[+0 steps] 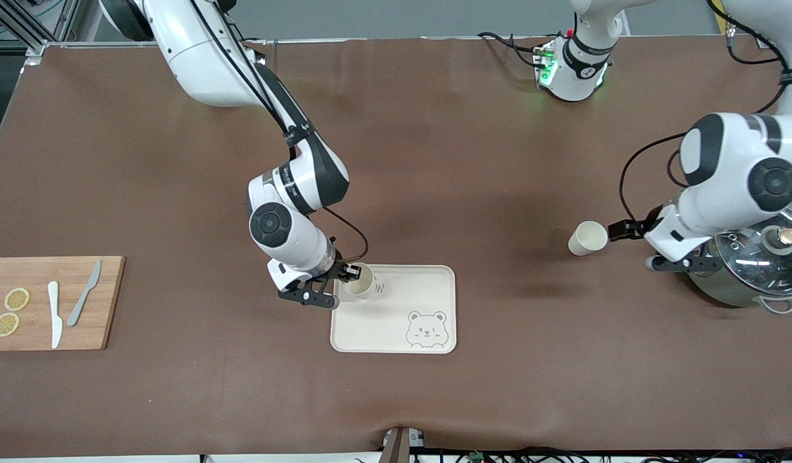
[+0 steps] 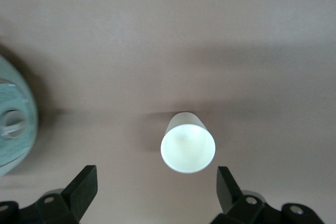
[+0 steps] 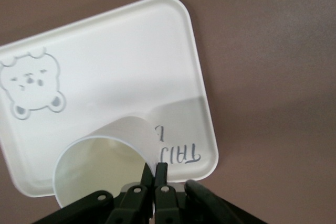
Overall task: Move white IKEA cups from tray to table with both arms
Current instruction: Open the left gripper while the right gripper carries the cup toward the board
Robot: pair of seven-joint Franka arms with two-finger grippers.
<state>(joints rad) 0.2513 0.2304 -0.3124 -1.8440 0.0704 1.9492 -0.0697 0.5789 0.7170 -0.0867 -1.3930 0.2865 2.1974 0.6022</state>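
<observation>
One white cup (image 1: 360, 281) is held just above the corner of the cream bear-printed tray (image 1: 428, 283) toward the right arm's end, farthest from the front camera. My right gripper (image 1: 352, 272) is shut on this cup's rim, one finger inside and one outside; the right wrist view shows the cup (image 3: 102, 161) and the gripper (image 3: 154, 174) on its wall. The second white cup (image 1: 587, 238) stands upright on the bare table toward the left arm's end. My left gripper (image 1: 617, 230) is open beside it, apart from it; in the left wrist view the cup (image 2: 187, 142) lies ahead of the open gripper (image 2: 156, 183).
A steel pot with a glass lid (image 1: 759, 260) stands under the left arm, close to the second cup. A wooden cutting board (image 1: 55, 302) with two knives and lemon slices lies at the right arm's end of the table.
</observation>
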